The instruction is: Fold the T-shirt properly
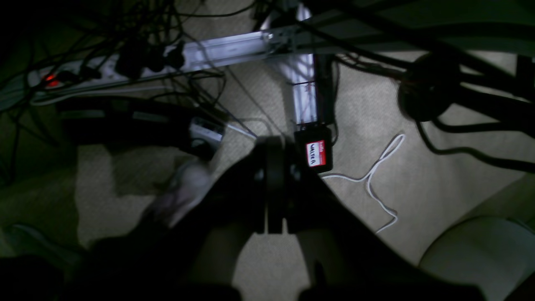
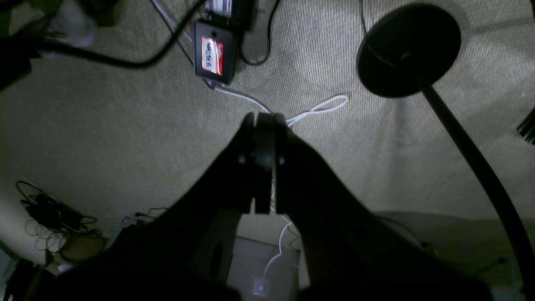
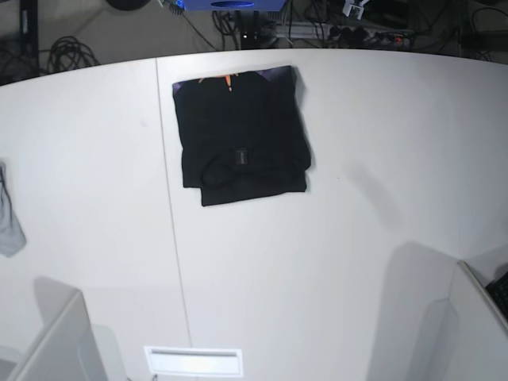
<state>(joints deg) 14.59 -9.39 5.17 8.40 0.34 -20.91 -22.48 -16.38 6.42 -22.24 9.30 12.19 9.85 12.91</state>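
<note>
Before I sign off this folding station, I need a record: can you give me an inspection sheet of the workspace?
Surface: white table, seam running front to back.
Job's things: black T-shirt lies folded into a compact rectangle at the far middle, orange print at its far edge.
Clutter: light-grey cloth at the table's edge, apart from the shirt.
Grippers: left hand and right hand shut, holding nothing, over carpet.
Cables: white cable loose on the floor; power strip with plugs.
Surroundings: round black stand base; labelled black box.
</note>
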